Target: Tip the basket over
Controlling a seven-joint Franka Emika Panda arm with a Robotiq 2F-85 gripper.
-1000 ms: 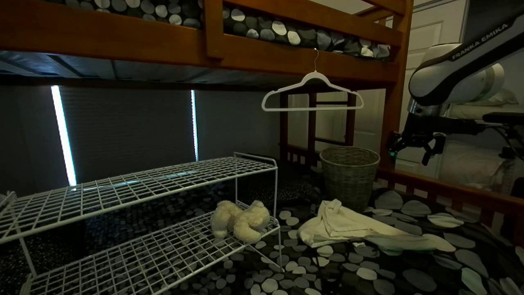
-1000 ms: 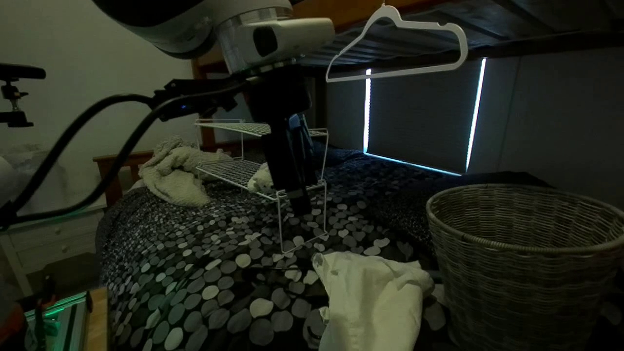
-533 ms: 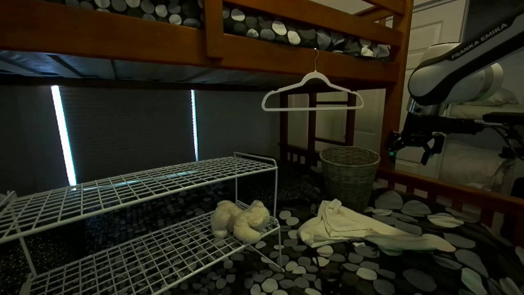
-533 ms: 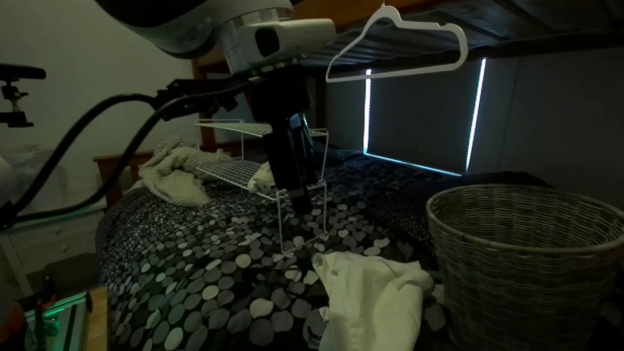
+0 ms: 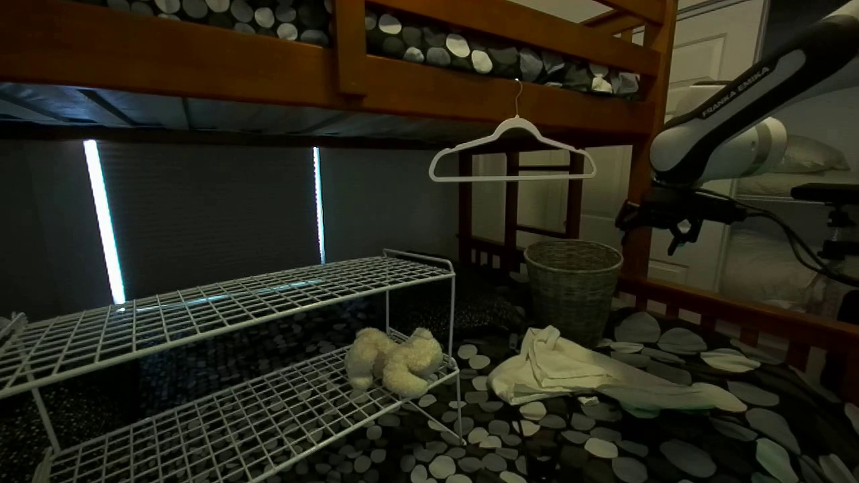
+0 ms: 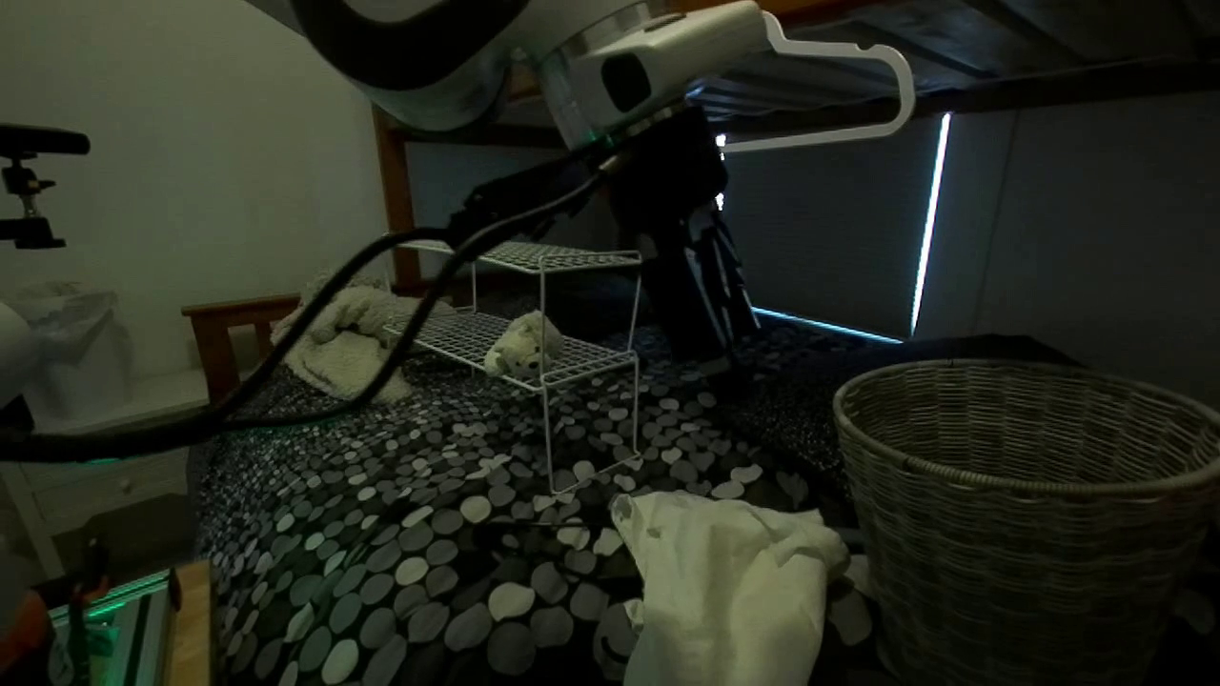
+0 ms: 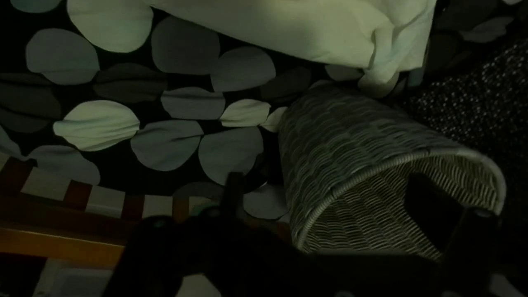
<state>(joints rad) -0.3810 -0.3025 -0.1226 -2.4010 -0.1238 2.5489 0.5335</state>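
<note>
Hand (image 5: 648, 241) wide, basket (image 5: 574, 295) standing upright
There's the woven basket, mouth up, just beside the crumpled white cloth (image 6: 739, 591), and the hand hangs in mid-air, apart from it in both exterior views, fingers (image 7: 234, 189) well spread; from the wrist view, one of them overlaps the basket's mouth, and over here a white hanger (image 5: 513, 178) dangles from the wooden bunk rail (image 5: 429, 87) while a pale plush toy (image 5: 409, 365) sits on the lower level of the wire rack (image 5: 268, 295)

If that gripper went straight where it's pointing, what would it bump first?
Probably the basket: its rim shows between the tips of the gripper in the wrist view, though depth is hard to judge.
</note>
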